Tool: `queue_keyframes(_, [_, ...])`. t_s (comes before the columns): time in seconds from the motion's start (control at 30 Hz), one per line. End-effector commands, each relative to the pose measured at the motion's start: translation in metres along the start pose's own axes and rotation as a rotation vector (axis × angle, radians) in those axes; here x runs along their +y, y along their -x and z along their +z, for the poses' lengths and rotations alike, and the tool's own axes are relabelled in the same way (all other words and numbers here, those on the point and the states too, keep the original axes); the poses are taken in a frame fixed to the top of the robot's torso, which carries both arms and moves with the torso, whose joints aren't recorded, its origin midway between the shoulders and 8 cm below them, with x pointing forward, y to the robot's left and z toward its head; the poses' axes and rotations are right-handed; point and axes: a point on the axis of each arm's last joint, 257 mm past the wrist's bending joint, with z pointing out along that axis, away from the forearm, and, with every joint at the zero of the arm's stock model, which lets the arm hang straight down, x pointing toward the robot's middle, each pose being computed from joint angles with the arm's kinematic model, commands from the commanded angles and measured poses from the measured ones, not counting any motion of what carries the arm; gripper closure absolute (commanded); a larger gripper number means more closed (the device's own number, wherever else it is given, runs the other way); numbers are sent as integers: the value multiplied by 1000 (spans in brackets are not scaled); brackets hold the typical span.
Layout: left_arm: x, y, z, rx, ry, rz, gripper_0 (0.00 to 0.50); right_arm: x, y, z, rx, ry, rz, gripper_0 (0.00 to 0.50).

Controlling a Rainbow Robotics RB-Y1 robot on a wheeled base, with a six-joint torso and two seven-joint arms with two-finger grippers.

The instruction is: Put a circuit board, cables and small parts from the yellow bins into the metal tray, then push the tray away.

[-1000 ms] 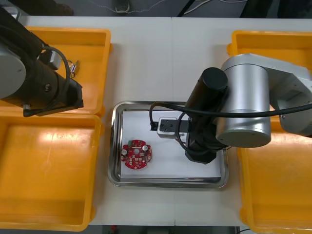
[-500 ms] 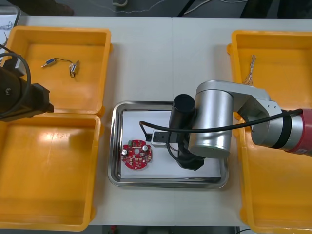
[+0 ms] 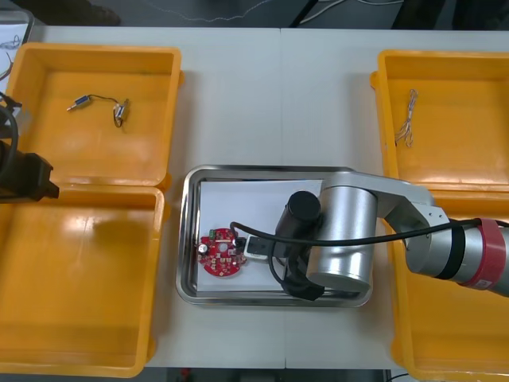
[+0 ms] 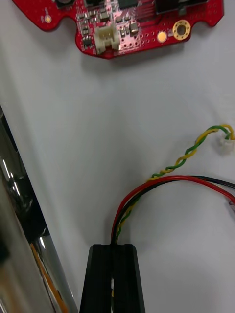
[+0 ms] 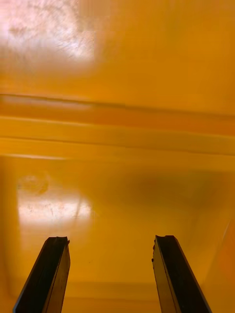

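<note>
The right pincer [image 4: 113, 252] is pressed nearly together on the red and yellow cable [image 4: 171, 178], whose wires curl out from between the black fingers. They lie on the white inside of the metal tray [image 4: 63, 146], and one twisted strand ends in a small white plug [image 4: 226, 145]. Beyond the cable, apart from it, lies the red circuit board [image 4: 122, 24]. In the front view the right arm [image 3: 342, 239] covers this grip and most of the cable. That view places the circuit board [image 3: 223, 252] in the tray's near left part, just beside the arm's wrist, and shows the tray's shiny rim [image 3: 184, 231].

The left pincer [image 5: 110, 239] is spread wide with nothing between its fingers, above the orange plastic of a bin [image 5: 117, 122]; which bin cannot be told there. From above, the left arm [image 3: 24, 179] sits at the surface's left edge, over the seam between the near left bin [image 3: 79, 278] and the far left bin [image 3: 151, 95].

Farther off, the far left bin holds a black cable [image 3: 99, 102] with small metal parts [image 3: 121, 111] at its ends. The far right bin [image 3: 469, 95] holds a thin twisted cable [image 3: 408, 118]. The light surface [image 3: 278, 95] runs between them.
</note>
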Motion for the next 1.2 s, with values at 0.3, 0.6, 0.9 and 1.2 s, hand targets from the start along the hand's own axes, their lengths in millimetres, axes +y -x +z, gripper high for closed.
queue_keyframes(0.3, [38,-9,-13,0,56,66,0,-3,18,-2,-37,-46,37,69])
queue_keyframes(0.6, [28,-7,-17,-17,35,111,0,-16,24,-14,-55,-99,51,0])
queue_keyframes(0.9, [20,-11,-18,-19,15,167,0,-21,23,-34,-53,-58,115,0])
queue_keyframes(1.2, [19,-13,-17,-24,14,190,0,-27,20,-66,-41,-51,156,0])
